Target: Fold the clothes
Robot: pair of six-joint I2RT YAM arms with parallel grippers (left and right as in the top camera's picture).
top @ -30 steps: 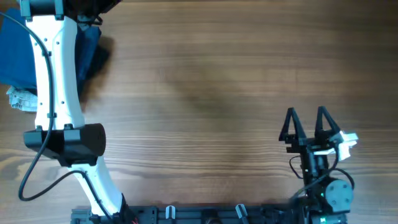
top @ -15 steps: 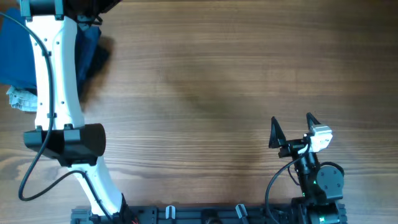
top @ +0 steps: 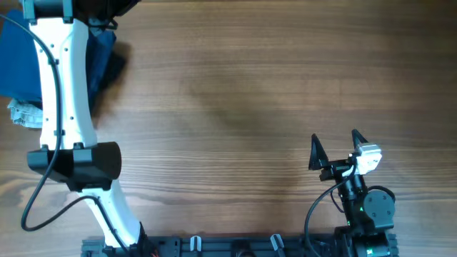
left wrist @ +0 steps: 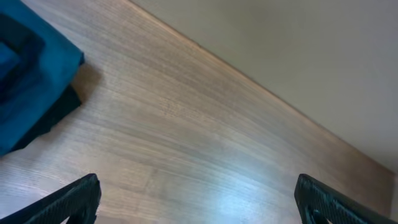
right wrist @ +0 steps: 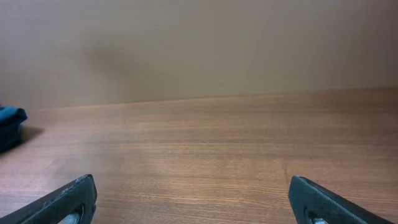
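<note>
**A:** What were the T-shirt's material and shape?
**B:** The T-shirt (top: 16, 64) was soft, plain mid-blue cloth, flat and matte. It sat in the 10 o'clock corner of the worktop (top: 235, 93) in the overhead view. A darker navy garment (top: 108, 53) lay bunched just beside it on the 3 o'clock side. A small whitish-grey patterned cloth (top: 25, 113) lay crumpled at its 6 o'clock edge.

**A:** Wrist cams?
**B:** The left wrist view showed blue fabric in stacked layers over a near-black layer at 9 o'clock. I couldn't tell which garment that was.

**A:** Surface and room?
**B:** The worktop was brown wood-grain with a low sheen, and the grain ran 9 to 3 in the overhead view. A plain beige wall (right wrist: 199, 43) stood behind it.

**A:** Which way did the shirt point, and what was its long axis?
**B:** I couldn't tell. The frame edge cut it off, and the white-shelled left arm (top: 64, 107) crossed over it. No collar or sleeve showed. The visible patch ran roughly 12 to 6.

**A:** Grippers?
**B:** The left gripper (left wrist: 202, 200) was spread wide with nothing between its black tips, over bare wood at 3 o'clock of the blue fabric. The right gripper (top: 335, 146) was also wide and held nothing. It was at about 5 o'clock on the worktop, well apart from the T-shirt.
</note>
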